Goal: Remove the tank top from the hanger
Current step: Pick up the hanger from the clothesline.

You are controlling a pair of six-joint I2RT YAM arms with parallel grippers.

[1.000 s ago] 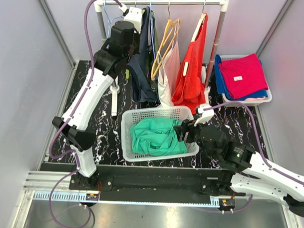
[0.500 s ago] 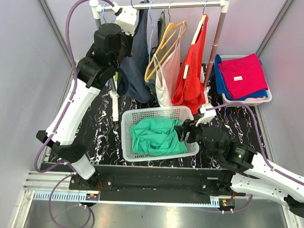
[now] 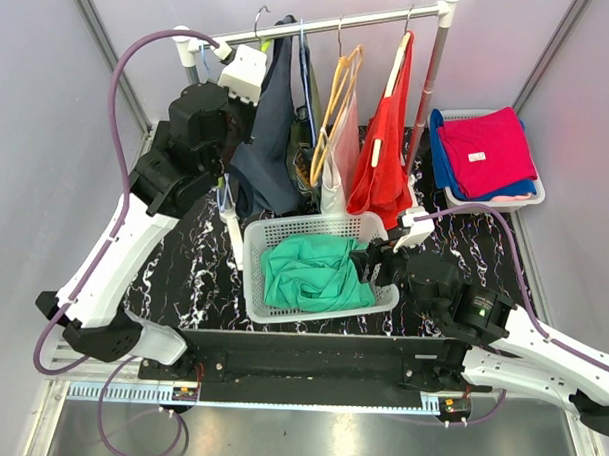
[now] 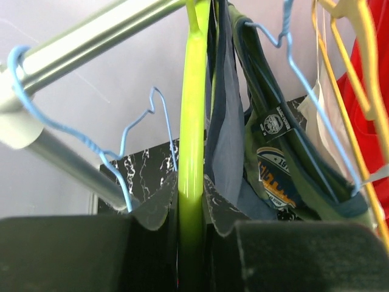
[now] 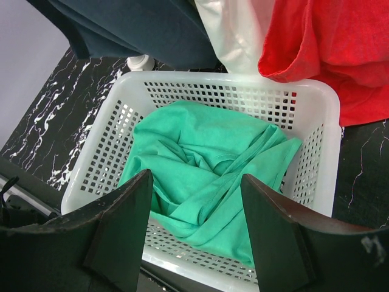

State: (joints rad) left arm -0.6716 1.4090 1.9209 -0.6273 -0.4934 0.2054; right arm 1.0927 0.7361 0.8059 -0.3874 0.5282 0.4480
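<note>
As the tank top (image 3: pixel 308 273) still hangs from the rail, removal is not done yet; my left gripper (image 4: pixel 191 213) clamps the still-laden hanger (image 4: pixel 193 121) at eleven, my right gripper (image 5: pixel 194 182) gapes; the top has still to come off the hanger.

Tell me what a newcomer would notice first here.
The crumpled green garment in the white basket at table centre draws the eye first, with the open right gripper poised at its right side. Next comes the red garment hanging on the rail at the back, where the left gripper is shut on a lime-green hanger.
</note>
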